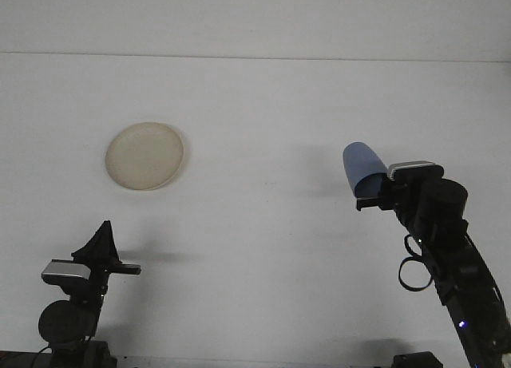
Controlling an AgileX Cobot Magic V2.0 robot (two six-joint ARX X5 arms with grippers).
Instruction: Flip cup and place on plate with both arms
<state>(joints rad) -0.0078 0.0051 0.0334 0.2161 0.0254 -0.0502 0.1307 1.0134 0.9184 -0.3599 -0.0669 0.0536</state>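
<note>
A blue cup [362,167] hangs above the white table at the right, tilted with its closed end up and to the left. My right gripper [372,195] is shut on the cup's lower end. The cream plate [144,156] lies flat at the left of the table, far from the cup. My left gripper [102,243] rests low at the front left, below the plate, pointing up; its fingers look pressed together with nothing in them.
The white table [255,224] runs back to a wall edge at the top. The right arm [455,264] rises from the bottom right corner.
</note>
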